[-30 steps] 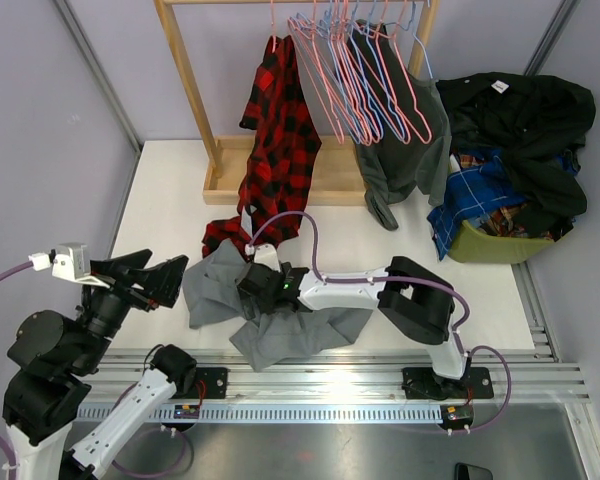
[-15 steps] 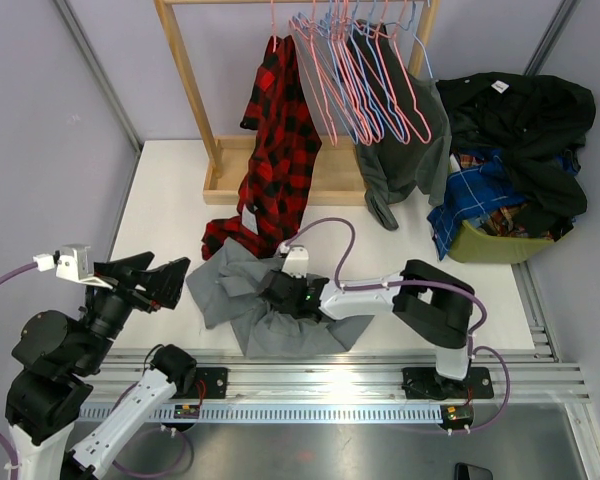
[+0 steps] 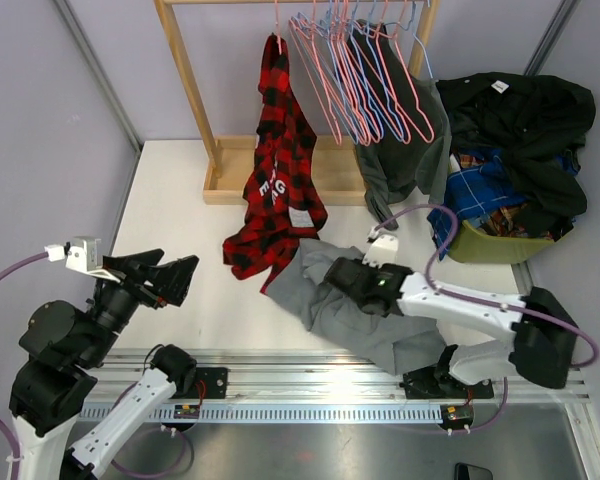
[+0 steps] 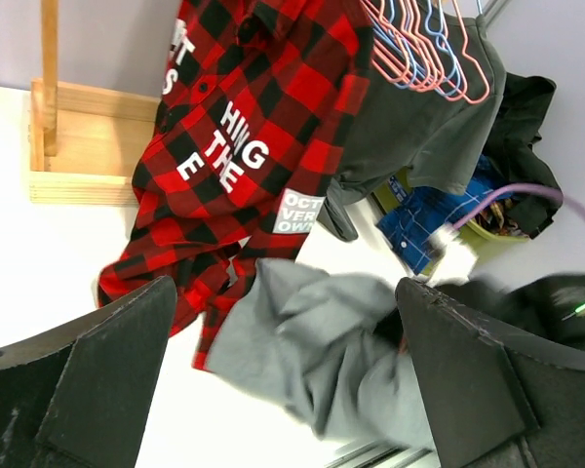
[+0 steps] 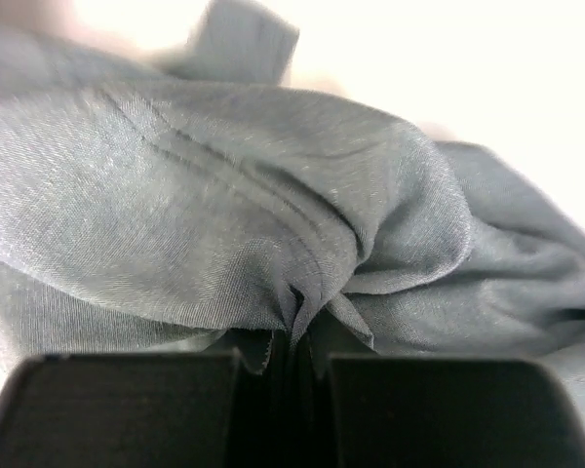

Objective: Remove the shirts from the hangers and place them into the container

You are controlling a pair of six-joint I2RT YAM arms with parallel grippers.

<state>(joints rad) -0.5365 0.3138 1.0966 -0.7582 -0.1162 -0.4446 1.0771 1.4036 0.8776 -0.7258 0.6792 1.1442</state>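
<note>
One grey shirt (image 3: 365, 325) lies bunched on the table (image 3: 180, 200) near the front, the right gripper (image 3: 338, 272) pinched shut on a fold of it, likely to drag it to the tub (image 3: 485, 246) at right, while the left gripper (image 3: 175, 272) hovers wide open, idle.

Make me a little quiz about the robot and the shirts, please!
1. True or false: the right tool is shut on the grey shirt.
2. Which shirt shows white letters? A. the grey shirt. B. the red plaid shirt. C. neither.
3. Fill in: the left tool is ____ and holds nothing.

Key: 1 true; 2 B; 3 open.
</note>
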